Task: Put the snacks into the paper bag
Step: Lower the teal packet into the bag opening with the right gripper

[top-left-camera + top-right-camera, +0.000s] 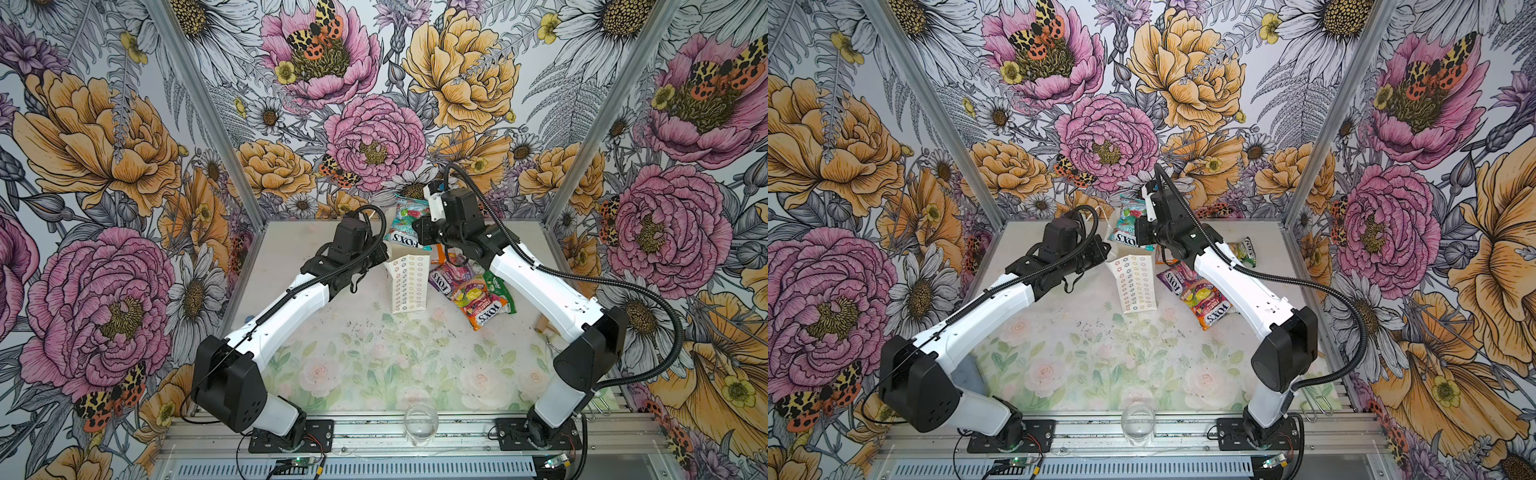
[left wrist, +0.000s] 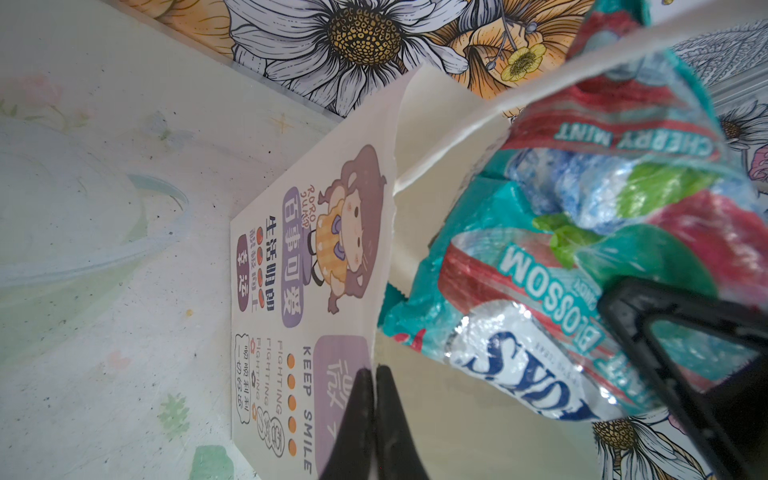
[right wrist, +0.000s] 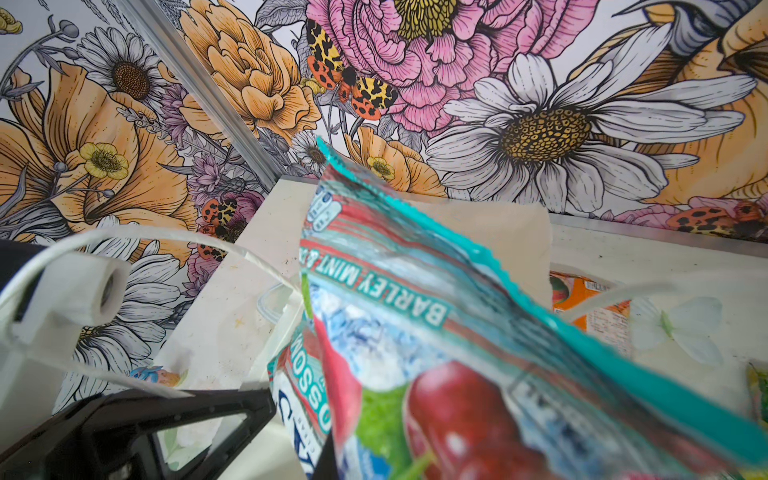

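Teal FOX'S plastic packet (image 1: pixel 405 226) hangs tilted at the mouth of the white flower-print paper bag (image 1: pixel 409 286), which stands on the table (image 1: pixel 374 357) near its far edge. Risk: packet snags the white cord handle (image 2: pixel 582 77) or the rim and drops outside; the one-sided pinch could buckle the bag. Right gripper (image 3: pixel 299 436) clamps the packet's FOX'S end; left gripper (image 2: pixel 372 374) is pinched tight on the bag rim. Other loose packets (image 1: pixel 469 291) lie beside the bag, toward the right edge.

The surface (image 1: pixel 374 365) is a pale mat printed with faded roses and leaves, flecked with dark specks. The paper bag (image 1: pixel 409 284) stands on it toward the back. Just beside it lie overlapping snacks (image 1: pixel 478 295); 1 green packet (image 1: pixel 1242 249) lies apart. A clear glass (image 1: pixel 421 423) stands at the near edge.
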Robot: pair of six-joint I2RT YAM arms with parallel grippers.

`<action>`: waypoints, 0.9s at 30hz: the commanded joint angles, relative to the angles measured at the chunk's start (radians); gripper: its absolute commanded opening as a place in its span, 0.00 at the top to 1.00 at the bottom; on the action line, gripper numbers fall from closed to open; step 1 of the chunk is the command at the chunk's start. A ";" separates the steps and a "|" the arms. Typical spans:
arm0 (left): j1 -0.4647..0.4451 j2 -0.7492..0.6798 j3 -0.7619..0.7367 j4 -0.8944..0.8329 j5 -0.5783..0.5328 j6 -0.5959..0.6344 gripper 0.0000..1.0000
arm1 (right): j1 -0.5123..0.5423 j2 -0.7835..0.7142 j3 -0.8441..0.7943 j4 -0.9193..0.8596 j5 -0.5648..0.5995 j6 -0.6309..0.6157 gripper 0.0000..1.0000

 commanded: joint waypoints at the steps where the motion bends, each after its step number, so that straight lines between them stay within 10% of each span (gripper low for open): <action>1: 0.001 0.005 0.008 0.032 0.026 -0.001 1.00 | -0.006 -0.044 0.021 -0.011 -0.026 -0.026 1.00; 27: 0.002 0.001 0.000 0.032 0.033 -0.003 1.00 | -0.012 0.032 0.076 -0.136 -0.073 -0.013 1.00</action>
